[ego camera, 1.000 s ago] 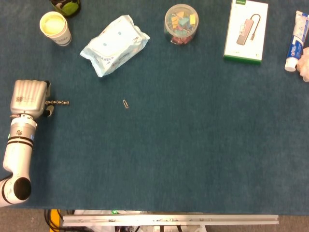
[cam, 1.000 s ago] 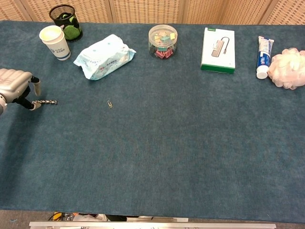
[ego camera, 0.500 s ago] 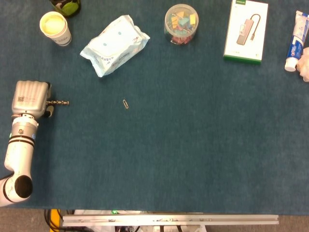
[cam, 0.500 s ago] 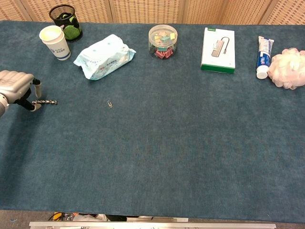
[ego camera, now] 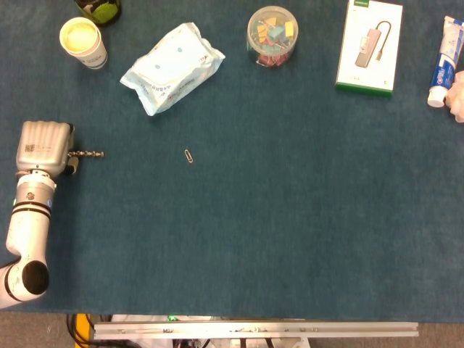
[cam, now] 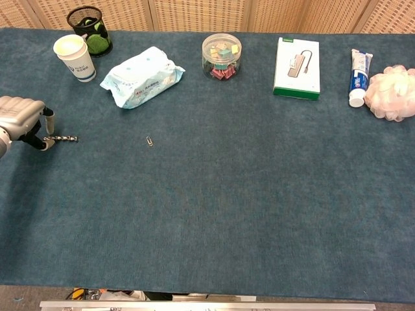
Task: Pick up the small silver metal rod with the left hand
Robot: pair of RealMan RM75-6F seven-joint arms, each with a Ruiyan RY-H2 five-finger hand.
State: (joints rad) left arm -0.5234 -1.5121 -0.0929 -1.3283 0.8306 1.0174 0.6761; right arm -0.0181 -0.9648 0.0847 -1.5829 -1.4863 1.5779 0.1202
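Observation:
The small silver metal rod (ego camera: 88,154) (cam: 63,138) lies level at the far left of the blue table, pointing right. My left hand (ego camera: 45,147) (cam: 23,116) sits over its left end with fingers curled down. In the chest view the rod's end lies between the thumb and a finger (cam: 49,118). The rest of the rod sticks out to the right of the hand. Whether the rod is off the cloth cannot be told. My right hand is in neither view.
A paper clip (ego camera: 188,155) lies right of the rod. At the back stand a paper cup (ego camera: 83,42), a wipes pack (ego camera: 172,65), a jar of clips (ego camera: 272,36), a white box (ego camera: 370,45), a toothpaste tube (ego camera: 445,59) and a mesh pen cup (cam: 89,26).
The left hand shifted very slightly right and back. The rod stays in the same place.

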